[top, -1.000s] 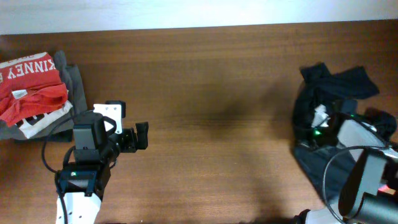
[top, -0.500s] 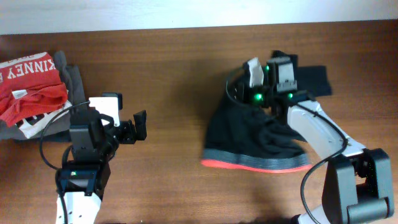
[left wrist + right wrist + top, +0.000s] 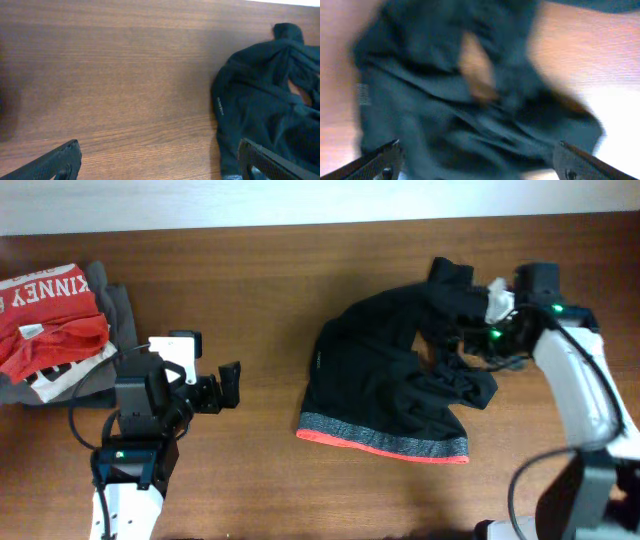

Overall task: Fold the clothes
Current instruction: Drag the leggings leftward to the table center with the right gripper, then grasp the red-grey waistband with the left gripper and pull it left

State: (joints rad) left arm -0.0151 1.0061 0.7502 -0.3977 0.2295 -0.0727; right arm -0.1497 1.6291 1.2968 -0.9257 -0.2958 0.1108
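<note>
The clothes, black pants, lie crumpled on the table right of centre. Their grey waistband with its red-orange trim faces the front edge. My right gripper hovers over the pants' right, bunched part. In the right wrist view, which is blurred, my right gripper is open, its fingers wide apart over the dark fabric with nothing pinched. My left gripper stands open over bare wood, well left of the pants. The left wrist view shows my left gripper with the pants at the right.
A red T-shirt with white lettering lies on folded grey garments at the table's back left. The table's far edge runs along a white wall.
My right gripper brought the pants from the table's right edge toward the middle, opened and let them drop, then drew back to the right. The left arm barely moved.
</note>
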